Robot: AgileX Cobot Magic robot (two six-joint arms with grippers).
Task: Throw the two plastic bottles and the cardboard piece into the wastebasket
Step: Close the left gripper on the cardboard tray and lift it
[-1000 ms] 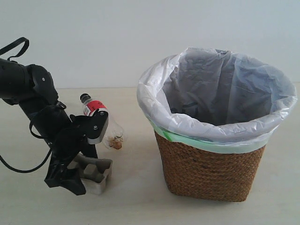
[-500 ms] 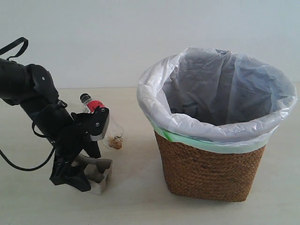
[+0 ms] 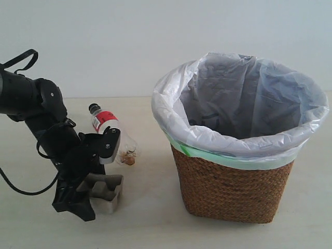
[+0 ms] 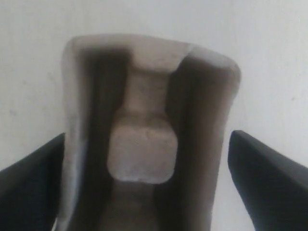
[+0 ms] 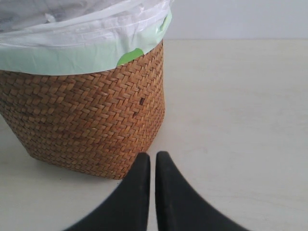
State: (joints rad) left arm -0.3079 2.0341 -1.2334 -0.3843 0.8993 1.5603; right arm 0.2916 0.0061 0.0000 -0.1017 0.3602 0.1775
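Pale counter (image 3: 150,228) carries the grey-beige moulded pulp cardboard piece (image 3: 110,193) at nine o'clock of the brown woven wicker wastebasket (image 3: 233,189), so your left fingers (image 4: 262,178) stand spread astride it, seemingly ready to pinch, while your right fingers (image 5: 137,192) rest pressed together, empty.

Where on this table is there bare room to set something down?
Bare table lies between the cardboard piece and the wastebasket, in front of both, and beside the wastebasket where the shut right gripper sits. The left side is crowded: there the open left gripper straddles the cardboard piece, with the bottle just behind.
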